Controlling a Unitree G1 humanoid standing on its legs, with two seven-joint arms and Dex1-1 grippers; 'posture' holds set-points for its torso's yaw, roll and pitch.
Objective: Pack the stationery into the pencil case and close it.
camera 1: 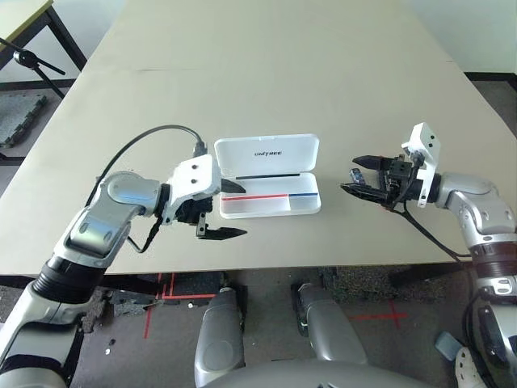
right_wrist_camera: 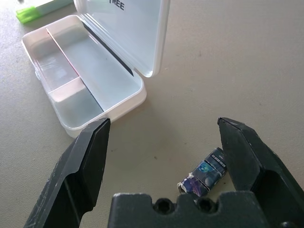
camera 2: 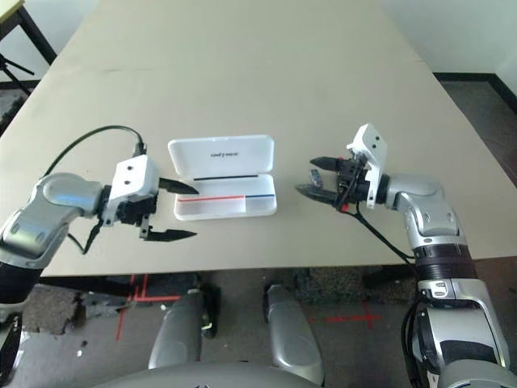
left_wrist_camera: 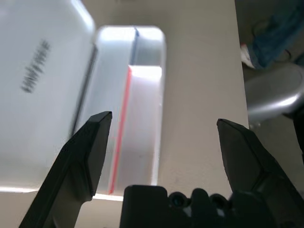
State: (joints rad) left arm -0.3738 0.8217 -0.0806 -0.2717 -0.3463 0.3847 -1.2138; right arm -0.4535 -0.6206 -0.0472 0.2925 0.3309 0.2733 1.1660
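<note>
The white pencil case [camera 1: 271, 204] lies open mid-table, its lettered lid [camera 1: 266, 152] folded back and its tray showing a red and a blue stripe. My left gripper [camera 1: 240, 210] is open at the case's left end, with nothing between its fingers. In the right wrist view a lime-green highlighter [right_wrist_camera: 29, 13] lies on the table beyond the far end of the case [right_wrist_camera: 85, 80]. A tiny dark bluish block [right_wrist_camera: 204, 173] rests on the table to the right of the case. My right gripper [camera 1: 350, 176] hovers open over it, the block close to one finger [right_wrist_camera: 247, 156].
The beige table [camera 1: 266, 73] stretches far back with much free surface. Its front edge [camera 1: 323, 265] runs just below both grippers. A black cable [camera 1: 153, 131] loops above my left forearm. A dark stand [camera 1: 32, 58] is off the table at the far left.
</note>
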